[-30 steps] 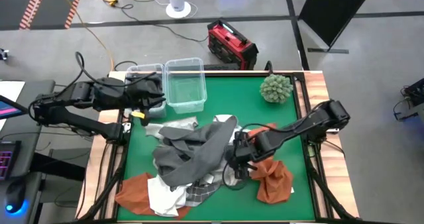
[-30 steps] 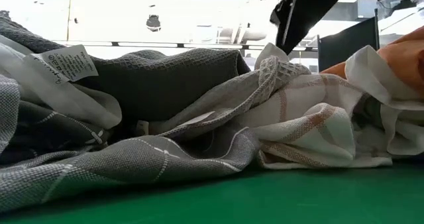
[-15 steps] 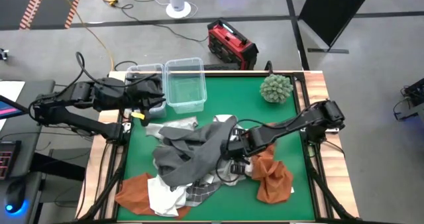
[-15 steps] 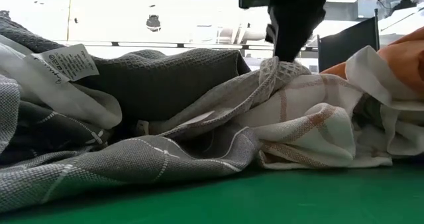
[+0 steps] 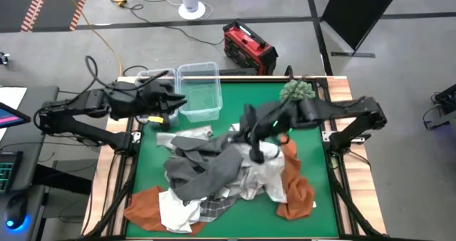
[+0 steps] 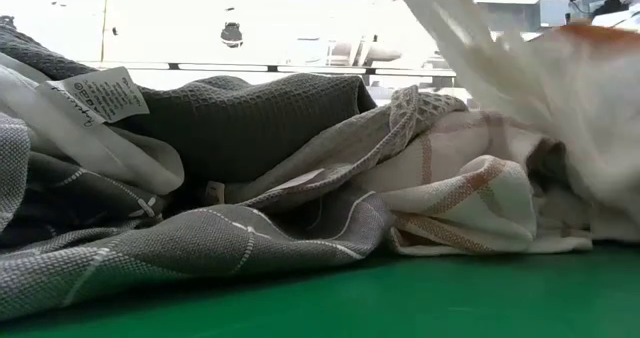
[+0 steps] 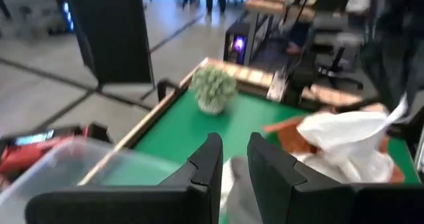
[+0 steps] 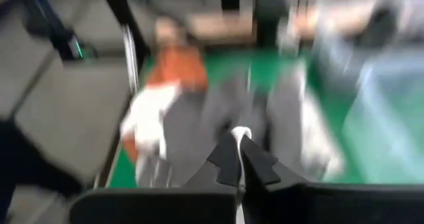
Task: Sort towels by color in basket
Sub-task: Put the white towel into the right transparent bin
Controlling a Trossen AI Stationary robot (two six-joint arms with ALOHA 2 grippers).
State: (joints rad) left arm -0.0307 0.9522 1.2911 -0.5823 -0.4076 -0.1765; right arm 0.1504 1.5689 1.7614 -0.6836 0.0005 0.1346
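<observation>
While grey and rust-orange towels (image 5: 206,171) crowd below, right gripper (image 5: 255,145) pinches white cloth (image 5: 262,175) mid-table; left gripper (image 5: 169,107), slightly parted and empty, waits beside clear plastic bin (image 5: 199,91).

We find only one bit of print: a white care label (image 6: 100,96) sewn to a pale towel (image 6: 90,148) at left of the pile, low view. Several small dark lines on it, too fine to read, no words/nos. made out. No brand or sign readable elsewhere.
</observation>
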